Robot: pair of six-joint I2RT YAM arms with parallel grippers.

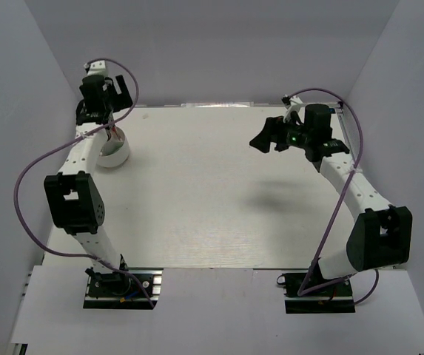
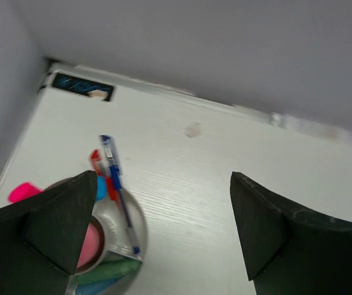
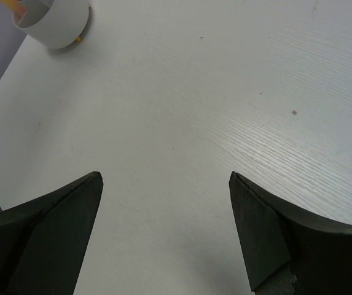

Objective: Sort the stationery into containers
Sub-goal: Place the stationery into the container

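Note:
The white divided bowl (image 1: pixel 119 157) stands at the far left of the table. In the left wrist view the bowl (image 2: pixel 142 233) holds a blue pen (image 2: pixel 117 184) leaning out over its rim, a red pen (image 2: pixel 96 161), a pink round-topped stick (image 2: pixel 91 243) in the centre ring and a mint marker (image 2: pixel 111 270). A pink highlighter tip (image 2: pixel 22 192) shows beyond the left finger. My left gripper (image 1: pixel 115 92) (image 2: pixel 162 184) hangs open above and just behind the bowl, holding nothing. My right gripper (image 1: pixel 269 133) (image 3: pixel 165 178) is open over bare table at the far right, with the bowl (image 3: pixel 59 27) far off.
White walls enclose the table on the left, back and right. A purple cable (image 1: pixel 30 174) loops off the left arm. A dark label (image 2: pixel 80 86) sits in the back left corner of the table.

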